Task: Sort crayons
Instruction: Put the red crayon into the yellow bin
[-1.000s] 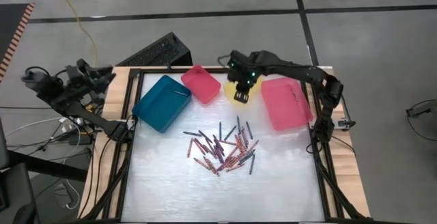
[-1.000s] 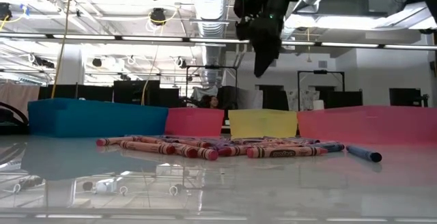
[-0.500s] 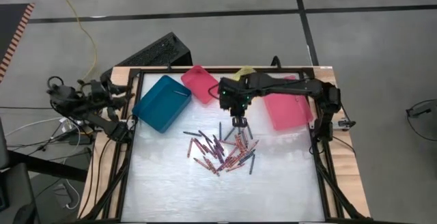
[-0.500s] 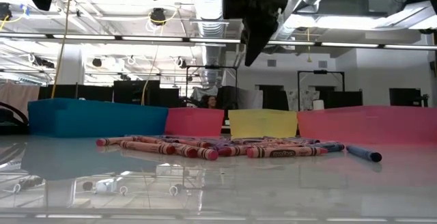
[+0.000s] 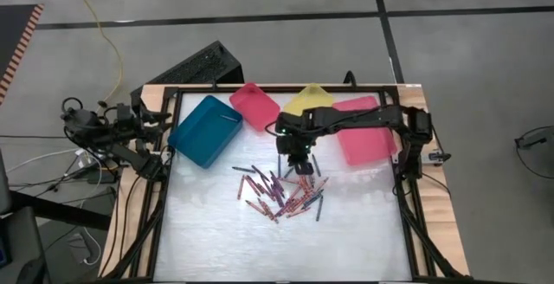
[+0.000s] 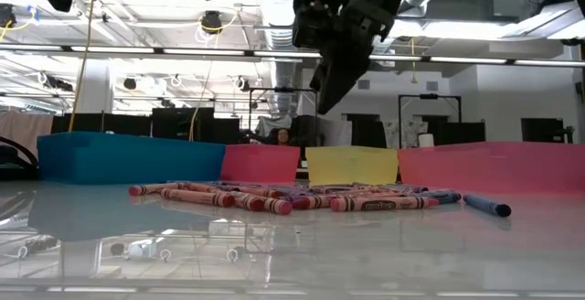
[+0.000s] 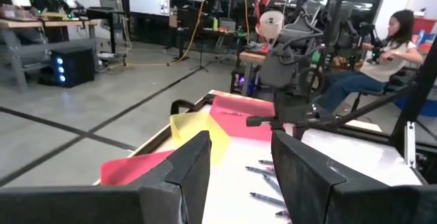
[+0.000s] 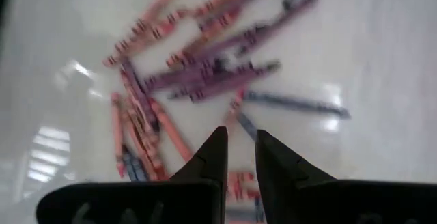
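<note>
The crayons (image 5: 281, 189) lie in a loose pile on the white table top, mostly red and pink with some dark blue ones (image 8: 198, 74). In the low view the pile (image 6: 274, 199) lies flat in front of the bins. My right gripper (image 5: 299, 164) hangs above the far side of the pile, slanting down, well clear of it (image 6: 326, 99). Its fingers (image 8: 239, 134) stand a little apart with nothing between them. My left gripper (image 7: 239, 142) waits open beyond the table's left edge (image 5: 156, 118), pointing level over the table.
Along the far side stand a teal bin (image 5: 205, 130), a small pink bin (image 5: 255, 106), a yellow bin (image 5: 305, 100) and a large pink bin (image 5: 363, 128). A black frame (image 5: 164, 189) runs around the table. A person (image 7: 396, 39) sits in the room beyond.
My right gripper has come from above the yellow bin toward the table's near edge and down, turning as it went, and now hangs over the far side of the crayon pile. My left arm sank and drew toward the table's left edge, then kept still. The crayons have not moved.
</note>
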Robot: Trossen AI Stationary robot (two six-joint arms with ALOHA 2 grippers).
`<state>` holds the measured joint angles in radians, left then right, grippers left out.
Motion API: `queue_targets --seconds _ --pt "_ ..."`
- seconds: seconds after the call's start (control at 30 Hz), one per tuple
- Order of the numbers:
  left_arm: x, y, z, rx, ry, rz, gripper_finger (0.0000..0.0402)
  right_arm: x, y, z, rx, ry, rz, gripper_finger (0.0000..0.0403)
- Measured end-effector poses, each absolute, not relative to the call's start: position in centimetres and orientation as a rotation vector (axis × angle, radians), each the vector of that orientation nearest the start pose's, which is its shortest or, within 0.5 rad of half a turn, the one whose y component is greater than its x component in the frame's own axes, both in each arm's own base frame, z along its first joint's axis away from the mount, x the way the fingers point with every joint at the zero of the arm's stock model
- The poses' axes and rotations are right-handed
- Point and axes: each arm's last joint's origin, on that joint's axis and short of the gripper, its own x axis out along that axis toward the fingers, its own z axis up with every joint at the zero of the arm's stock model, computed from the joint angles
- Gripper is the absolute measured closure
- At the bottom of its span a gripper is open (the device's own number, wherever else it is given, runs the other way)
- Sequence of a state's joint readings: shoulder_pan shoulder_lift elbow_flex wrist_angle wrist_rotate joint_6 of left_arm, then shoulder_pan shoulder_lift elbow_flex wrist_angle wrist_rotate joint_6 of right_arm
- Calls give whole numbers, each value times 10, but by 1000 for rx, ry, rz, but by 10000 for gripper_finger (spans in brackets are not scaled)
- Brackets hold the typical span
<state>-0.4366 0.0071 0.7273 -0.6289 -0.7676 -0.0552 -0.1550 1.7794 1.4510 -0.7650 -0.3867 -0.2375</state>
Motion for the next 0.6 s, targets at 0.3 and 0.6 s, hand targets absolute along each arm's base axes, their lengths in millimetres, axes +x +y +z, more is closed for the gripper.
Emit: queue_targets --seconds 0.3,0.6 --pt "-3 23 328 -132 -153 313 256 365 -62 251 156 775 545 331" --pt "6 18 330 -135 -137 285 256 361 -44 244 83 882 543 331"
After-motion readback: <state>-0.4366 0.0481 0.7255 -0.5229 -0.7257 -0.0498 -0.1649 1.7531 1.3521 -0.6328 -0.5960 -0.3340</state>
